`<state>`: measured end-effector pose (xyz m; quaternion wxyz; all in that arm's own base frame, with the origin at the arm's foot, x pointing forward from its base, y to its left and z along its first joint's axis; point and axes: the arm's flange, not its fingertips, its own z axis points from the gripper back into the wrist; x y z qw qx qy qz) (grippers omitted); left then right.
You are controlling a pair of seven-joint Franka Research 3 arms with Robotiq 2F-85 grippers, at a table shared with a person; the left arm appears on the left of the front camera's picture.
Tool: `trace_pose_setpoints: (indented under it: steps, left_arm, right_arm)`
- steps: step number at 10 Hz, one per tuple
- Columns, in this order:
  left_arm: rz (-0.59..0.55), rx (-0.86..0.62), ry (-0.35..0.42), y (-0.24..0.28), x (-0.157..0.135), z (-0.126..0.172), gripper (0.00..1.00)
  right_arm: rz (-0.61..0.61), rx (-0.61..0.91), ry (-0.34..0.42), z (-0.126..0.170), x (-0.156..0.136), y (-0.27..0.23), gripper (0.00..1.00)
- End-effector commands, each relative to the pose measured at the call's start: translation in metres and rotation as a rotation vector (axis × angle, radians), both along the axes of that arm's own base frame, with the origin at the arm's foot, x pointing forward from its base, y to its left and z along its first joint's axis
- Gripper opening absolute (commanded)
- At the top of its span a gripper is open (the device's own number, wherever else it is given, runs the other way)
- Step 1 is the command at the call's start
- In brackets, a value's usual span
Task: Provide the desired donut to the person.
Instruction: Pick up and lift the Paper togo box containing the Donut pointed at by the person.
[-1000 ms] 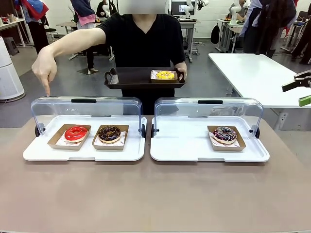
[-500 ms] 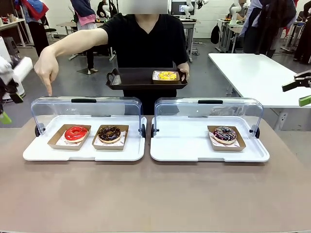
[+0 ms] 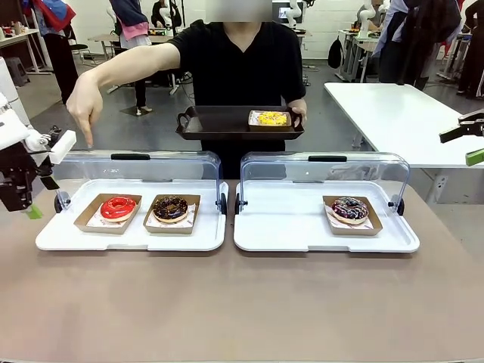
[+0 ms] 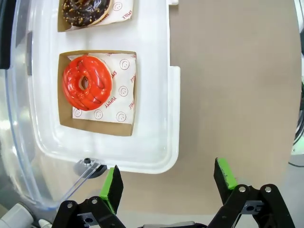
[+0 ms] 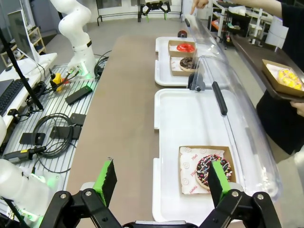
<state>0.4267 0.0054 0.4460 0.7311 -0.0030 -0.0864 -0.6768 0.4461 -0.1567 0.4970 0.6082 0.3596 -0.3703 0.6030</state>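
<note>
Green-padded left gripper (image 4: 167, 178) spread wide, empty, right gripper (image 5: 159, 179) spread wide, empty

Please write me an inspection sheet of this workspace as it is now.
Surface: brown table; left display tray and right display tray, clear lids open.
Job's things: red donut, chocolate donut in left one; sprinkled donut in right one; person's hand points down above the red donut's end.
Clutter: nothing seen.
Tools: left tool open, empty, beside left display tray; right tool open, empty.
Cables: black cables beside table.
Surroundings: white table behind.
</note>
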Motion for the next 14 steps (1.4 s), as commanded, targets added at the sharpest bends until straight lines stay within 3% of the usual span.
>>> trace_pose_setpoints:
  steps: [1,9,14]
  left_arm:
    - [-0.017,-0.02,-0.026,-0.002,0.005,-0.015,1.0]
    - [0.009,-0.008,-0.003,-0.001,0.005,-0.01,1.0]
    - [-0.185,0.052,0.039,-0.014,0.038,-0.055,1.0]
  right_arm:
    - [0.007,0.007,0.006,-0.002,-0.001,0.001,1.0]
    - [0.007,0.007,0.006,-0.002,-0.001,0.001,1.0]
    - [0.007,0.007,0.006,-0.002,-0.001,0.001,1.0]
